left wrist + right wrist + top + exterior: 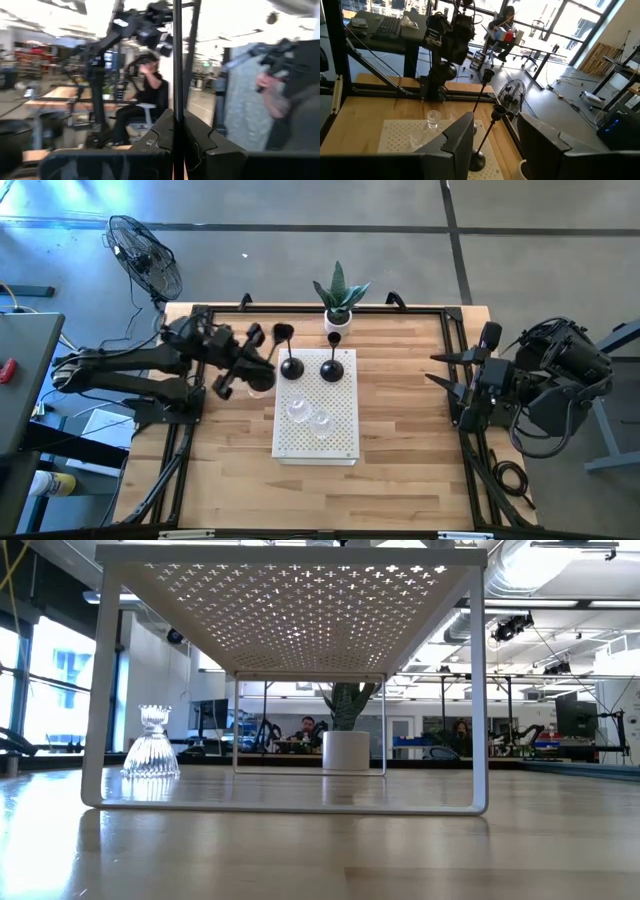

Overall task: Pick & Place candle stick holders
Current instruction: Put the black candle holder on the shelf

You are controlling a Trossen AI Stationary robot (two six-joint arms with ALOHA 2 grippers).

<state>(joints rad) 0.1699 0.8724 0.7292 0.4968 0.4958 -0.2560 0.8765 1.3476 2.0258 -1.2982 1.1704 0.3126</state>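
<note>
The wooden table (pixel 400 430) carries a white perforated stand (pixel 340 435) near its middle, and a green plant in a white pot (pixel 339 298) stands by the far edge. The left gripper (pixel 262 363) is closed on the thin stem of a black candle holder (pixel 282 333), held tilted above the stand's far left corner, while the right gripper (pixel 447 370) waits open and empty at the right edge. Two more black holders (pixel 291 367) stand upright at the far end of the stand, two clear glass holders (pixel 309 415) sit near its middle, and a third glass holder (pixel 152 743) stands on the table beside the stand's left edge.
</note>
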